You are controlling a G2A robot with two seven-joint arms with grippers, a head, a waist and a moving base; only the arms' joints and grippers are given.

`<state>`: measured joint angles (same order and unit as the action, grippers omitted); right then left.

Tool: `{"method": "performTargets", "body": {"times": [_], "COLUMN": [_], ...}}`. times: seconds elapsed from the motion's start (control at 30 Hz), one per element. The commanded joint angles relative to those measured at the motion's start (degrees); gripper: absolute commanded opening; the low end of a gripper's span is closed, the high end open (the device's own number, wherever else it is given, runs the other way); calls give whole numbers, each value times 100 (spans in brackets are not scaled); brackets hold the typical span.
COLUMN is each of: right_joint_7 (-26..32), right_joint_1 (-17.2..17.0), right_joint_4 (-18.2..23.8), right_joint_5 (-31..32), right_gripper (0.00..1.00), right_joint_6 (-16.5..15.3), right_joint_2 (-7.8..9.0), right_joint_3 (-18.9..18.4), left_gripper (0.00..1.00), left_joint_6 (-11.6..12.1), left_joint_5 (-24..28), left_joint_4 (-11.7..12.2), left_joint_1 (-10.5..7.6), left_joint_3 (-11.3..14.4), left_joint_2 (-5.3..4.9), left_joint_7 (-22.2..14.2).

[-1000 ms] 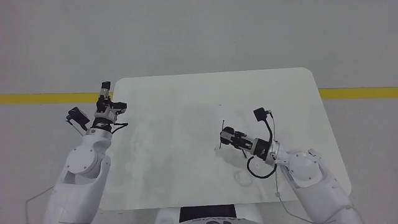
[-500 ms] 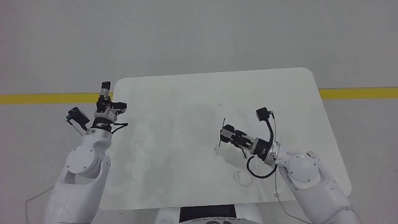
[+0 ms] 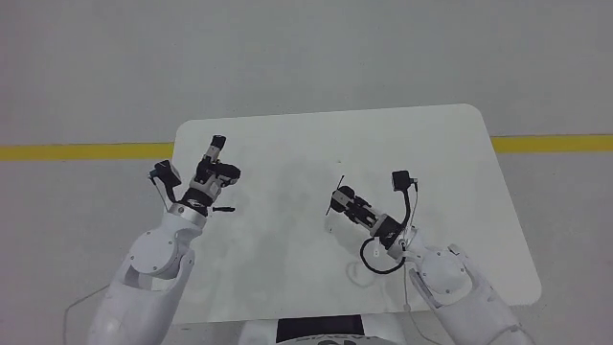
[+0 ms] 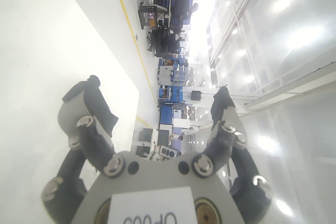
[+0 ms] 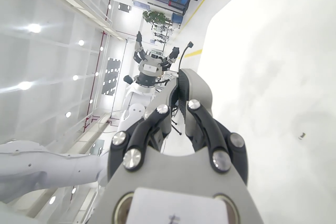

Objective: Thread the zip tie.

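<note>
A thin black zip tie (image 5: 183, 51) stands up out of my right gripper (image 5: 181, 78), which is shut on its strip; the tie's small head is at the free end. From above, the right gripper (image 3: 342, 201) is over the middle of the white table (image 3: 431, 144), with the zip tie (image 3: 340, 186) poking out toward the far edge. My left gripper (image 3: 216, 158) hangs open over the table's left part, well apart from the tie. Its two dark fingers (image 4: 86, 96) are spread wide with nothing between them. In the right wrist view the left gripper (image 5: 155, 51) is seen some distance beyond the tie.
A tiny dark speck (image 5: 302, 135) lies on the table (image 5: 275, 51) near the right gripper. The table's rounded left corner and edge lie just beyond the left gripper (image 4: 157, 93). A black cable (image 3: 378, 254) loops beside the right wrist.
The left arm has swung from the table's left edge to the right, over the table. The right gripper has shifted slightly left and away with the tie still in it.
</note>
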<state>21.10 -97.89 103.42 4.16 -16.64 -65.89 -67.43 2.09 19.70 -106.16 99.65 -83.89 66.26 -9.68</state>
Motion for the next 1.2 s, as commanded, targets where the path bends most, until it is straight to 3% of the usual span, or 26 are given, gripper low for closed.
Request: {"method": "performTargets", "body": {"times": [0.0, 0.13, 0.23, 0.4, 0.47, 0.73, 0.9, 1.07, 1.17], "right_joint_7": [17, 17, -185, -785, -927, -953, -1392, -2151, -2250], "right_joint_1": [-1, -1, 18, 64, 103, 123, 131, 178, 211], "right_joint_4": [0, 0, 30, -13, -56, -65, -33, -181, -206], "right_joint_5": [-9, -9, 122, 338, 385, 413, 703, 620, 655], "right_gripper": [0, 0, 0, 0, 0, 0, 0, 0, 0], "right_joint_6": [-4, -4, 98, 313, 418, 428, 673, 843, 860], "right_joint_2": [1, 1, -24, -101, -131, -138, -203, -340, -362], "right_joint_3": [-3, -3, 115, 400, 514, 542, 805, 1191, 1241], "left_gripper": [100, 100, 100, 100, 100, 100, 100, 100, 100], "left_joint_6": [-4, 12, 118, 274, 395, 457, 566, 593, 644], "left_joint_5": [5, -4, -128, 90, -121, -251, -166, -89, -246], "left_joint_4": [3, -16, 11, 97, 91, 92, 172, 358, 396], "left_joint_1": [-1, -14, -24, 46, 56, 50, -31, -149, -218], "left_joint_3": [-4, 16, 24, 0, 25, 14, 369, 688, 776], "left_joint_2": [0, 1, -34, -89, -122, -132, -137, -118, -116], "left_joint_7": [8, -32, -660, -1760, -2218, -2247, -2854, -2885, -2806]}}
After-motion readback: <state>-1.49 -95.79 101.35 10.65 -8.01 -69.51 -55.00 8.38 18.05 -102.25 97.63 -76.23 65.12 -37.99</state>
